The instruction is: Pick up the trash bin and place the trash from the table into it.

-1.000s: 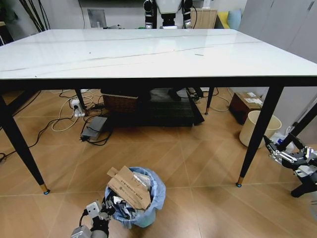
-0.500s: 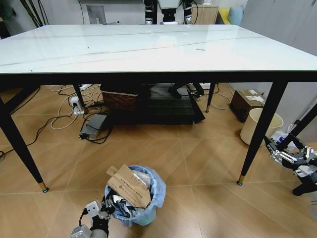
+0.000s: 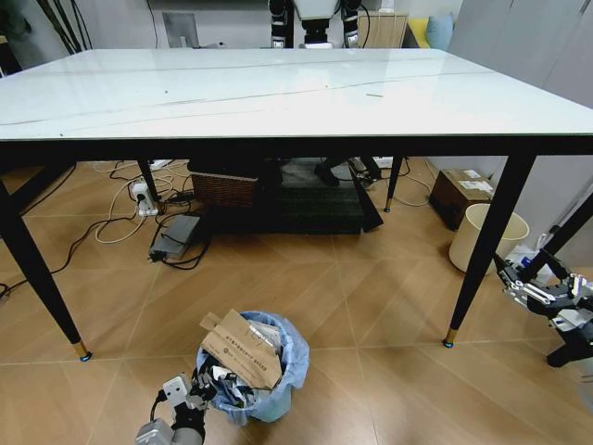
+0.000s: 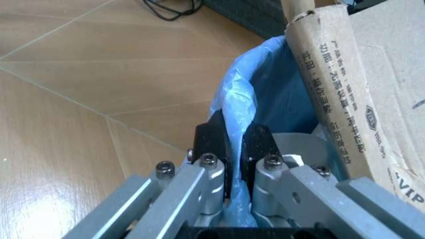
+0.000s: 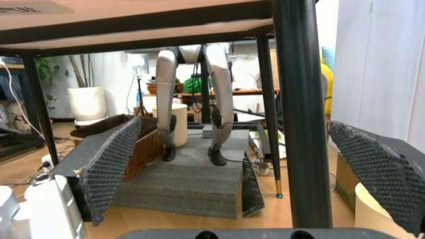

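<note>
Trash bin (image 3: 264, 375): small, round, lined with a crinkly light-blue plastic bag whose edge folds out over the rim. It stands on the wooden floor (image 3: 371, 297) in front of the table (image 3: 278, 93), and is packed full. A torn slab of brown cardboard (image 3: 243, 349) printed with dark lettering juts up and leans across the opening; crumpled white and dark litter (image 3: 227, 387) is wedged beneath it on the side nearest the left gripper.

Left gripper (image 3: 193, 389): low at the near rim of the bin. In the left wrist view the left gripper (image 4: 234, 149) has its jaws pressed together on the bag-covered rim (image 4: 239, 99), with blue plastic pinched between the two black fingertips (image 4: 207, 142). The cardboard (image 4: 345, 89) rises just beyond the jaws, close beside the pinched rim.

Right gripper (image 3: 533, 283): held low and well apart from the bin, beside the table's front right leg (image 3: 486, 250). In the right wrist view its textured black pads (image 5: 109, 164) stand widely spread with nothing between them, the table leg (image 5: 302, 114) directly ahead.

Table: glossy white top with thin dark veins, slim black legs. A cream bin (image 3: 482, 241) stands on the floor beyond the right gripper, behind that leg.
</note>
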{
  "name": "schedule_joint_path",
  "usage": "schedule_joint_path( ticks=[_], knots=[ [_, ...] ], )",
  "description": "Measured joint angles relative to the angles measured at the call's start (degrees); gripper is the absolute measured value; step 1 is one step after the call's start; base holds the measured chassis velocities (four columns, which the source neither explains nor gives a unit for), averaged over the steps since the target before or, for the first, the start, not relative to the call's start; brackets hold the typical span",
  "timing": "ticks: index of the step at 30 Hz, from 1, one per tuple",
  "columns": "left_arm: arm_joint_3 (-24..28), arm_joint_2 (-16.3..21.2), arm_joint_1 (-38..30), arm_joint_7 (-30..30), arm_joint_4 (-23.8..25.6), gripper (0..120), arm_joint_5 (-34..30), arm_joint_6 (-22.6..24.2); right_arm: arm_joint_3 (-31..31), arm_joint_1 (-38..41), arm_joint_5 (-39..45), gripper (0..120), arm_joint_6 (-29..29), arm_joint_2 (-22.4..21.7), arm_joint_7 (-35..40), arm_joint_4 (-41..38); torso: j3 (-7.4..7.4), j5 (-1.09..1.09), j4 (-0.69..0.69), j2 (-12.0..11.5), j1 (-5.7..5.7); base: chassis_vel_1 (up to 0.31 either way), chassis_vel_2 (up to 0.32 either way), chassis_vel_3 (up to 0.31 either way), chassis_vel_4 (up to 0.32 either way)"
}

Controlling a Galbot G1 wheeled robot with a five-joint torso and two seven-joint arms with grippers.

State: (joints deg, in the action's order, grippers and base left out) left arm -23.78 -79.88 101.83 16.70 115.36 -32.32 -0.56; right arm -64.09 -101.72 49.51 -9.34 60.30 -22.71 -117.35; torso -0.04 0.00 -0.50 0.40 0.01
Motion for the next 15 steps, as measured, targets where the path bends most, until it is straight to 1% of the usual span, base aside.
schedule_joint_path(
  ticks=[15],
  knots=[
    [0.0, 0.0, 0.2, 0.3, -0.9, 0, 1.1, -0.2, 0.0, 0.0, 0.0, 100, 0.0, 0.0, 0.0, 0.0, 0.00, 0.00, 0.00, 0.1, 0.00, 0.000, 0.000, 0.000, 0.000]
  ],
)
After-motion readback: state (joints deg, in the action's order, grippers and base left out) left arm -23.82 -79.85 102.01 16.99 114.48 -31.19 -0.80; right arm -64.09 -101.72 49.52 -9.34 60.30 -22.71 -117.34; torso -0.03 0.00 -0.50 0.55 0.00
